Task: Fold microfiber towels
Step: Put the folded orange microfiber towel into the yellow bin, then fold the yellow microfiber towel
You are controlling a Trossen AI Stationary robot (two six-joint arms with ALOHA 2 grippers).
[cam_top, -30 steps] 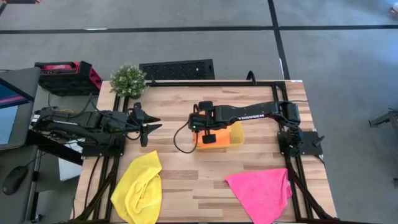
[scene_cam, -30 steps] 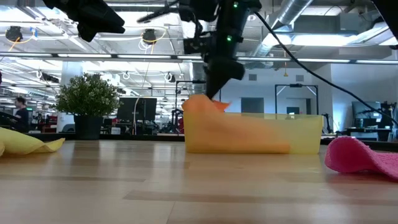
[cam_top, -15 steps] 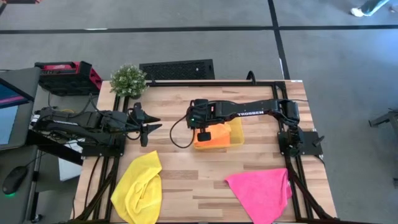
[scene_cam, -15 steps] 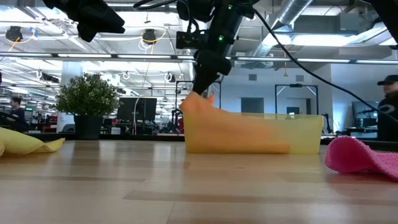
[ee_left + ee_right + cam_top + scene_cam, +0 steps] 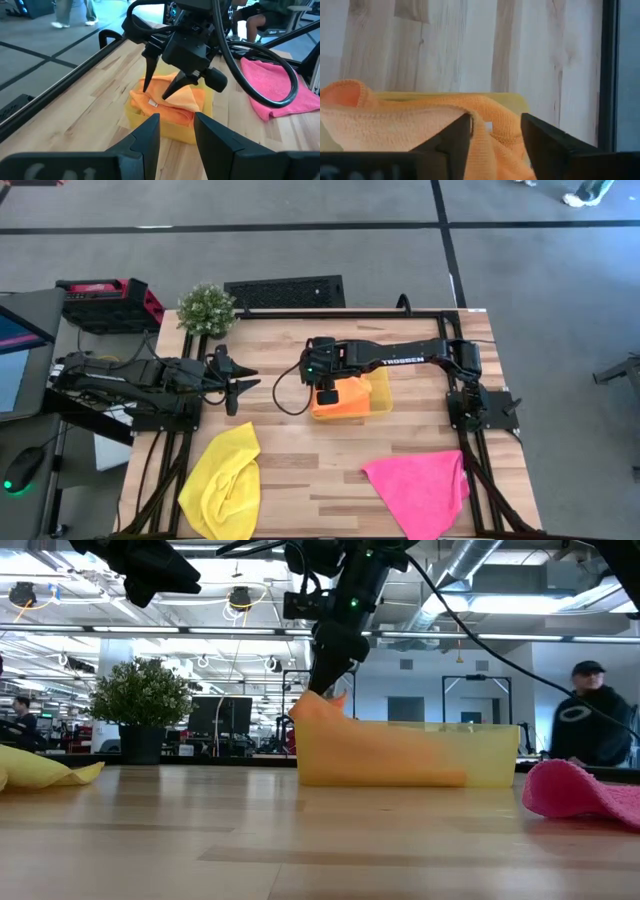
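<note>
The wooden table [image 5: 290, 470] carries a yellow tray [image 5: 381, 395], potted plant [image 5: 206, 308], yellow towel [image 5: 222, 480] and pink towel [image 5: 420, 490].

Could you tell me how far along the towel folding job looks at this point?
Done: orange towels lie folded in the yellow tray. In hand: the right gripper sits over them with its fingers spread, one tip touching the top fold. Left: the yellow towel and the pink towel lie crumpled on the table. The left gripper waits, open, near the plant.
</note>
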